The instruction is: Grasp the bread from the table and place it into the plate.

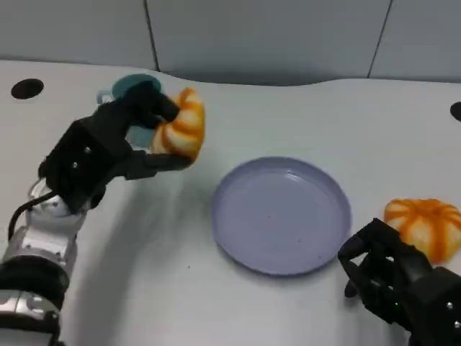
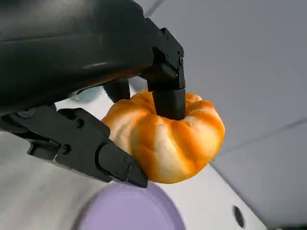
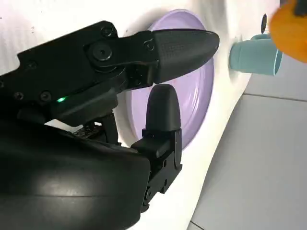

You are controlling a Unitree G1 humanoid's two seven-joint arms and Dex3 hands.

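Note:
My left hand (image 1: 108, 148) grips an orange-and-white bread roll (image 1: 181, 126) and holds it in the air, left of the lavender plate (image 1: 281, 216). In the left wrist view the fingers (image 2: 165, 96) clamp the bread roll (image 2: 172, 141) from both sides, with the plate's rim (image 2: 129, 211) below it. A second bread roll (image 1: 426, 227) lies on the table right of the plate. My right hand (image 1: 396, 281) rests low beside that roll, fingers nearly closed and holding nothing. The right wrist view shows my right hand (image 3: 96, 120) in front of the plate (image 3: 196, 100).
A teal cup (image 1: 133, 86) stands behind my left hand, and the cup (image 3: 254, 55) lies beyond the plate in the right wrist view. Dark holes (image 1: 27, 89) mark the white table near its far corners. A grey wall runs behind the table.

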